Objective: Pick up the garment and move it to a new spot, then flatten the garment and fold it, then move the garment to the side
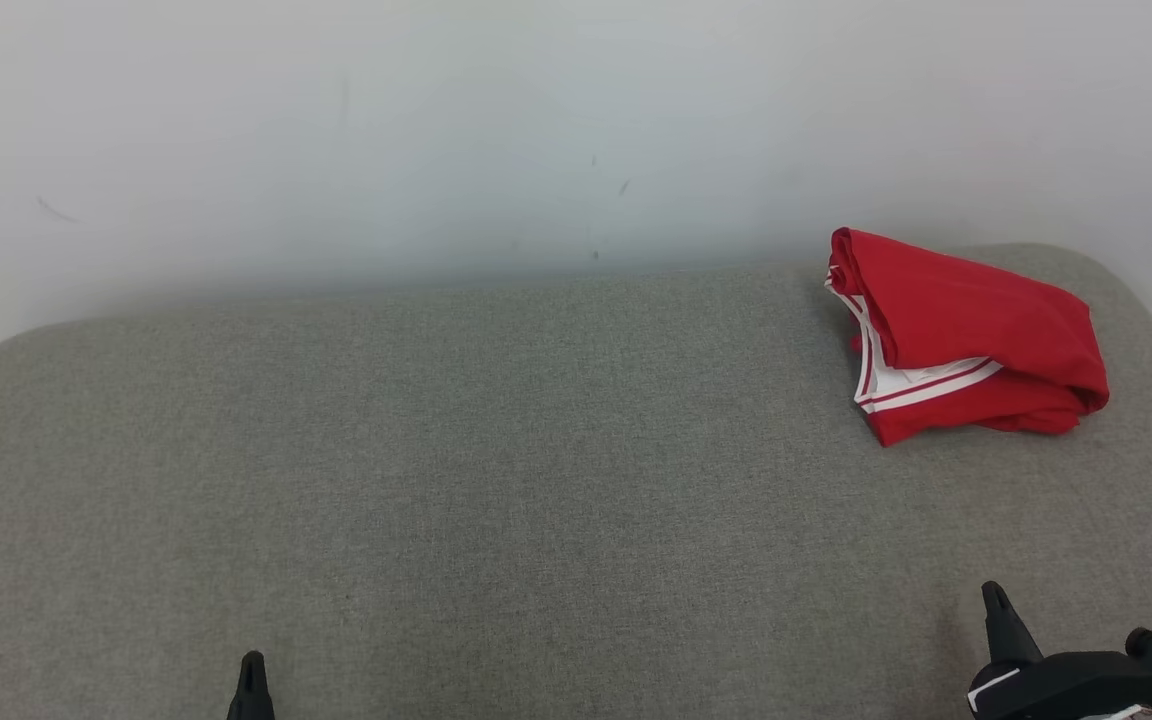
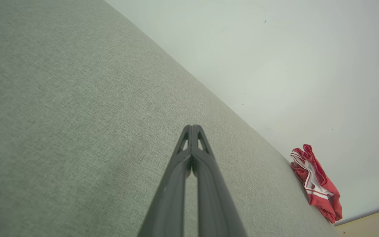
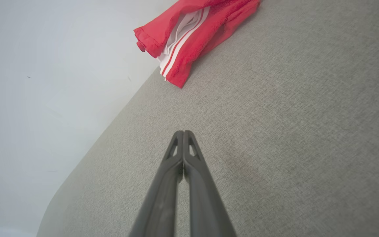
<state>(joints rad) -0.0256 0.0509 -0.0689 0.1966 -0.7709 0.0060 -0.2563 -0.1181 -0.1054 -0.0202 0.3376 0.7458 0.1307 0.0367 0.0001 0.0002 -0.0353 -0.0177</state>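
garment (image 1: 966,335): red with white stripes, folded into a bundle at the far right corner of the grey cushion (image 1: 536,480), by the white wall (image 1: 436,130)
right gripper (image 3: 183,133): fingers pressed together, empty, near edge, well apart from garment
left gripper (image 2: 192,127): fingers pressed together, empty, low over bare fabric

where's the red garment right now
In the head view the red garment lies bunched at the far right of the grey cushion, near the wall, ahead of the right end effector.
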